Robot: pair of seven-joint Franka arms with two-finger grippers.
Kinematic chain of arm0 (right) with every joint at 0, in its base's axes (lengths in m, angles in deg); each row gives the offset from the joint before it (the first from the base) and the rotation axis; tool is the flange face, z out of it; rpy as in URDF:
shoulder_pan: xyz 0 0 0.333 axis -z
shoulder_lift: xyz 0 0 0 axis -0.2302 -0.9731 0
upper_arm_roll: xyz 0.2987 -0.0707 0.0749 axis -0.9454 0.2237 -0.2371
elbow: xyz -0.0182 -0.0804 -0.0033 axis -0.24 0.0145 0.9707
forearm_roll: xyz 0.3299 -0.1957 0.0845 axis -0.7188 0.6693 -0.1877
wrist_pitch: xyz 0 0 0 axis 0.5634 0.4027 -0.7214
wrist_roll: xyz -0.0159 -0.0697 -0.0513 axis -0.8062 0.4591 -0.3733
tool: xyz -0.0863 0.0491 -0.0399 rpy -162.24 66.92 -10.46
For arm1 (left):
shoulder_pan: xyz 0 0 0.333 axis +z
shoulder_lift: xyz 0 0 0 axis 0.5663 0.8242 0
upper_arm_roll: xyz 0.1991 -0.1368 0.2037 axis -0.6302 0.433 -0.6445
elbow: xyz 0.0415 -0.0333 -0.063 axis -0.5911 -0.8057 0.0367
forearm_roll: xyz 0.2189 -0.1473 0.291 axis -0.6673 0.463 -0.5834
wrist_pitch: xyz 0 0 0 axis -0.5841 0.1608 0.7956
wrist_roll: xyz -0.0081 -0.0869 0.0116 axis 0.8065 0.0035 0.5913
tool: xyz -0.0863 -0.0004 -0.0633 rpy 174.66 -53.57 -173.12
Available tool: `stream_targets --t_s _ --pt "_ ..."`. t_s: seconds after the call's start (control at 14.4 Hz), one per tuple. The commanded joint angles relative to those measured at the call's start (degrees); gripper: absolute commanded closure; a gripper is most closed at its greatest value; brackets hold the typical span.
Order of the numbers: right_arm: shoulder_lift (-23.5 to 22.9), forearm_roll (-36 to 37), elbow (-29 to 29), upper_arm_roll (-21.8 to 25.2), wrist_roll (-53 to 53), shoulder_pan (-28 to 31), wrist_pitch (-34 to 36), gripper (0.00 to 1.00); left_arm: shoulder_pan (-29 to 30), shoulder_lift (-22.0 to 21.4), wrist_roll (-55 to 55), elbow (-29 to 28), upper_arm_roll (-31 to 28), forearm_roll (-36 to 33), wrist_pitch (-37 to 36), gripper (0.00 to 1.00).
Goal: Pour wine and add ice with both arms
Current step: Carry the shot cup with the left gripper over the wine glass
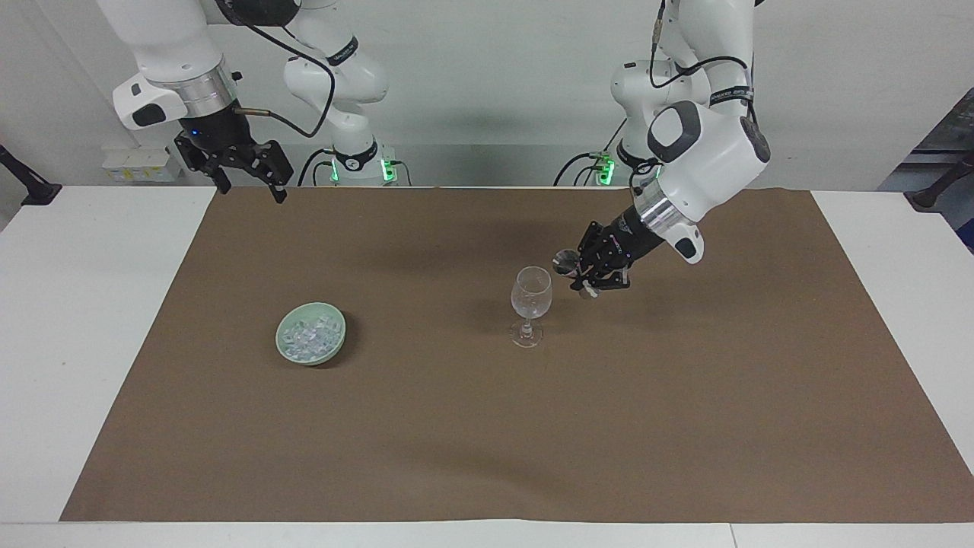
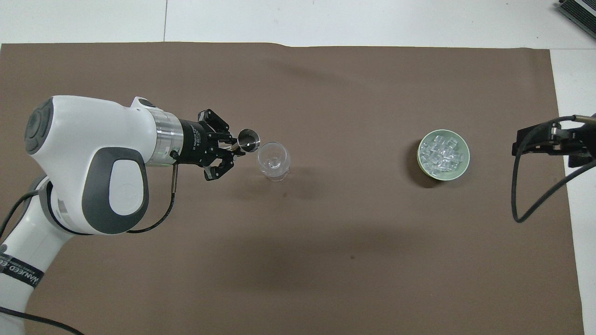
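Observation:
A clear wine glass (image 1: pixel 530 293) stands upright mid-table on the brown mat; it also shows in the overhead view (image 2: pixel 274 160). My left gripper (image 1: pixel 590 274) (image 2: pixel 230 151) is shut on a small metal measuring cup (image 1: pixel 566 262) (image 2: pixel 248 139), held in the air just beside the glass's rim, toward the left arm's end. I cannot make out any wine in the cup or in the glass. The ice (image 1: pixel 308 337) (image 2: pixel 441 153) is heaped in a pale green bowl (image 1: pixel 339 333) (image 2: pixel 462 168) toward the right arm's end. My right gripper (image 1: pixel 245 176) (image 2: pixel 545 142) waits open and empty, raised over the mat's side edge.
The brown mat (image 1: pixel 487 426) covers most of the white table (image 1: pixel 91 342). A black cable (image 2: pixel 526 204) hangs from the right arm beside the bowl.

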Motion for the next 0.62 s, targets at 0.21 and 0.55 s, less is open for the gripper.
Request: stream_targets --t_s 0.21,0.55 --pt "0.2 -1.6 -0.1 -0.3 -2.3 1.0 0.6 0.00 -0.2 -1.1 3.3 -1.0 1.2 -4.9 3.6 1.00" --pt "0.2 -1.6 -0.1 -0.3 -2.3 1.0 0.6 0.00 -0.2 -0.9 6.2 -0.8 3.6 -12.0 4.5 1.00"
